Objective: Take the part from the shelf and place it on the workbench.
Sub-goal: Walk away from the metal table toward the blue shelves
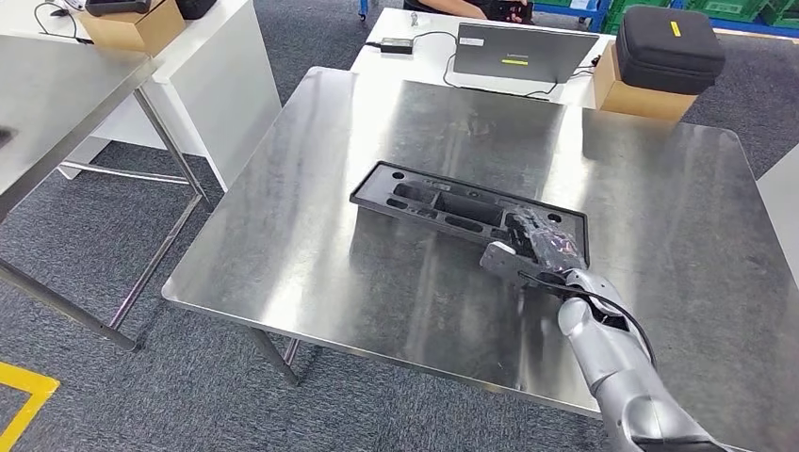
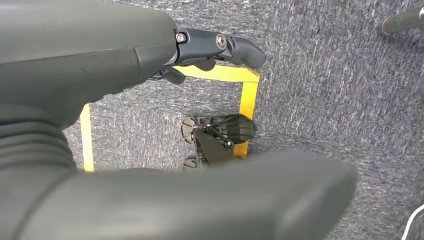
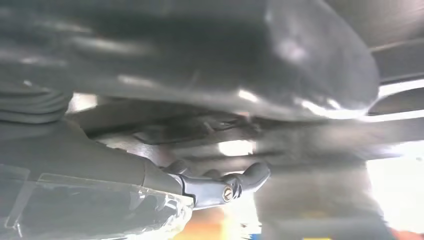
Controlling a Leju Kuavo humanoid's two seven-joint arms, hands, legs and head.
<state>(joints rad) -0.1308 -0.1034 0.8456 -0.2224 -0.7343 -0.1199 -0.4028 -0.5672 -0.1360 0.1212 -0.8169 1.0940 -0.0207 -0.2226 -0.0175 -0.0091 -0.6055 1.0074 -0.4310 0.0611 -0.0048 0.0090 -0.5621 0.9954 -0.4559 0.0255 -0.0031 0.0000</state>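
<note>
I find the black moulded part (image 1: 468, 209) lying flat on the stainless workbench (image 1: 311, 245), near the middle of the top and angled across it. My right hand (image 1: 535, 247) is at the part's near-right end, fingers over its edge; the head view does not settle whether they grip it or merely rest on it, and the right wrist view is blurred — I cannot tell the hold from either.

My left hand (image 2: 212, 50) hangs over grey carpet (image 2: 340, 75), fingers extended and apart, nothing in them. Yellow floor tape (image 2: 248, 95) runs beneath it.

Surroundings, from the head view: a white table (image 1: 415, 56) beyond the workbench carries a grey laptop (image 1: 523, 52) with its back to me, a black power adapter (image 1: 396, 44) and a cardboard box (image 1: 641, 94) topped by a black zipped case (image 1: 669, 47). A second steel table (image 1: 57, 104) stands to the left, well apart from the workbench. A person's arm (image 1: 448, 8) shows at the far edge.
</note>
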